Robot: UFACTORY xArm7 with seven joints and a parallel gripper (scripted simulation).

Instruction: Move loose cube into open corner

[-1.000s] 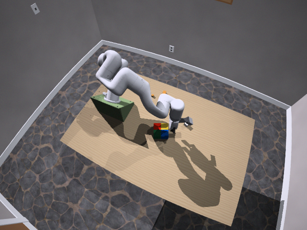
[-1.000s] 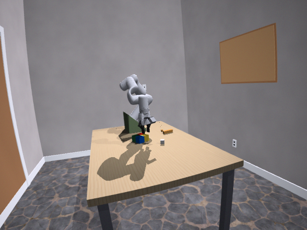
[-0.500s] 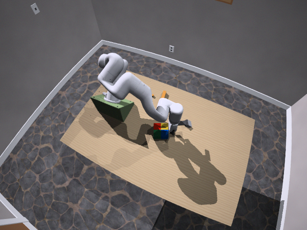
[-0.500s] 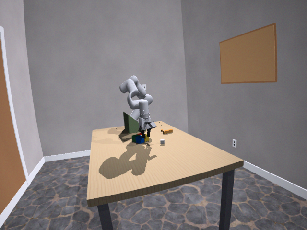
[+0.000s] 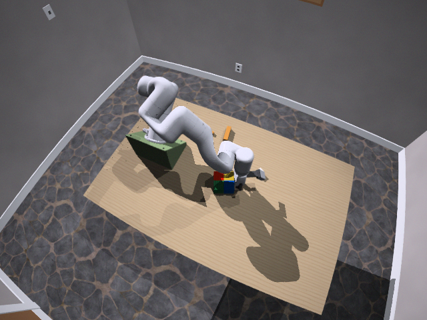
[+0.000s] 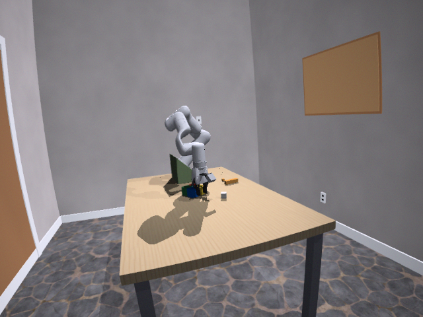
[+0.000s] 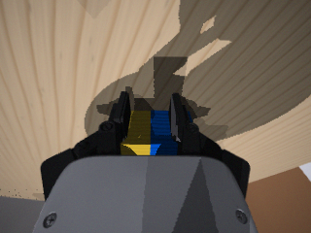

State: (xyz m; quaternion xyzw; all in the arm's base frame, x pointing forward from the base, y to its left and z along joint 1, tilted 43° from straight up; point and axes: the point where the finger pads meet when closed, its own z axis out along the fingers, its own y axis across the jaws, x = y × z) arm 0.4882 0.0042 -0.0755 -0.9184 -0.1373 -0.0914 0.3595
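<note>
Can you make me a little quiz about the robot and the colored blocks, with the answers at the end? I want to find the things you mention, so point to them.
1. True or false: the green cube [image 5: 218, 187] and the red cube [image 5: 218, 176] are side by side.
2. Pick one: in the wrist view, which two colors show between the gripper's [image 7: 151, 104] fingers?
a) red and green
b) yellow and blue
c) white and orange
3. Fill in the blank: the long block [image 5: 227, 133] [image 6: 231, 181] lying away from the four cubes is colored ____.

Key: 1. true; 2. b; 3. orange

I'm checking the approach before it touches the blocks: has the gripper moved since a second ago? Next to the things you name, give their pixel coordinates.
Yes: in the exterior view the gripper [image 5: 240, 187] [image 6: 199, 191] [image 7: 150, 102] has come down toward the tabletop [image 6: 238, 218], its fingertips now beside the blocks' sides.
</note>
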